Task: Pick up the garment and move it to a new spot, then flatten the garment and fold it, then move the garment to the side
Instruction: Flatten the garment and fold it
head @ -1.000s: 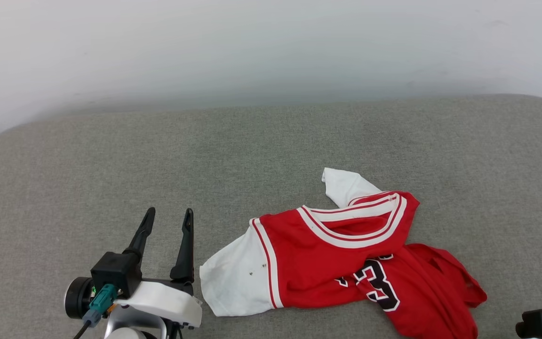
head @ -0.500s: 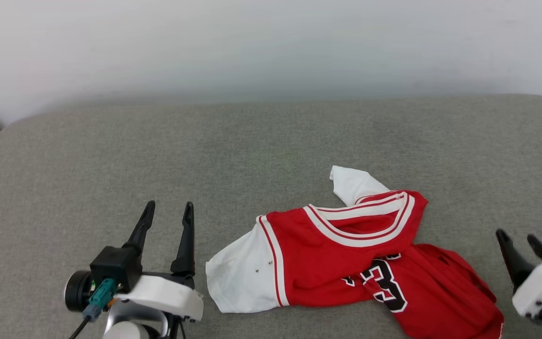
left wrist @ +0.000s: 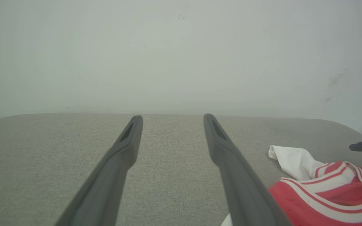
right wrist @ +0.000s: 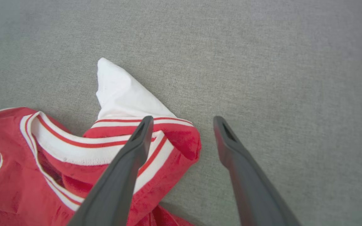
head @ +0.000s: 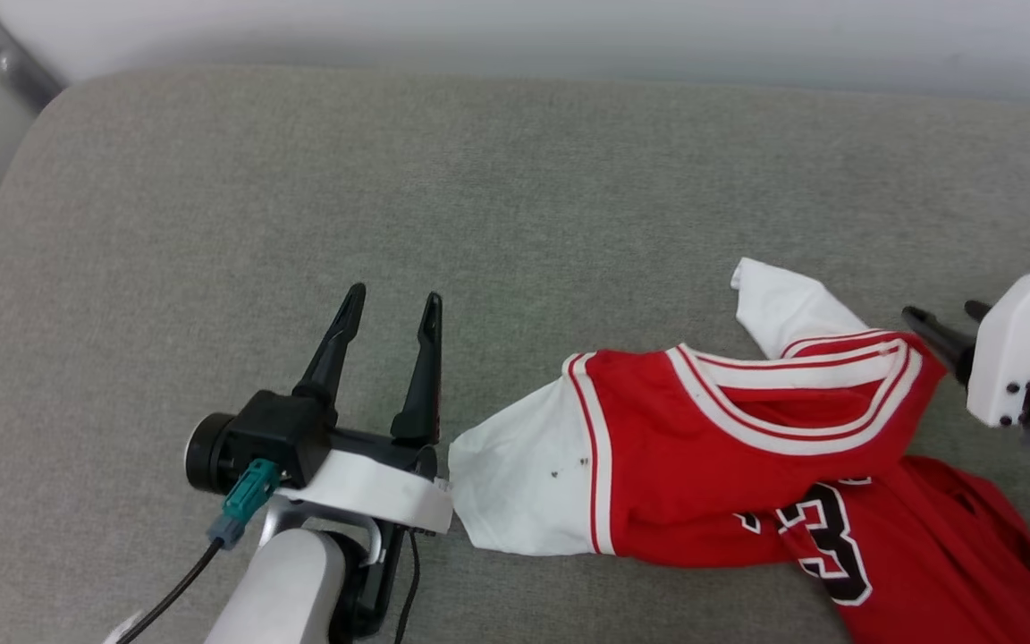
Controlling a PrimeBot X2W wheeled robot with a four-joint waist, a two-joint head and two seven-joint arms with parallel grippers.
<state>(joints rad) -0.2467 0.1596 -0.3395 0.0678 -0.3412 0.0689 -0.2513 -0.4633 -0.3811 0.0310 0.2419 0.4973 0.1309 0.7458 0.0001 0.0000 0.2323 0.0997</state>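
The garment point(head: 747, 456) lies crumpled on the grey cushion, red with white sleeves, striped neck trim and a black-and-white number. My left gripper point(head: 392, 302) is open just left of its white sleeve, empty. In the left wrist view the left gripper point(left wrist: 172, 118) points across bare cushion with the garment point(left wrist: 325, 191) at the lower right. My right gripper point(head: 942, 315) is open at the garment's right shoulder. Seen from the right wrist, the right gripper point(right wrist: 182, 121) hovers over the garment's point(right wrist: 74, 157) collar corner, one finger above the trim, the other over bare fabric, nothing held.
The grey cushion point(head: 300, 197) stretches wide to the left and back of the garment. A pale wall point(left wrist: 181, 56) rises behind its far edge. A metal bar point(head: 14, 63) runs at the upper left corner.
The head camera has tilted down and shifted. My right gripper has come into view and moved up beside the garment's collar, opening. The left gripper stays open.
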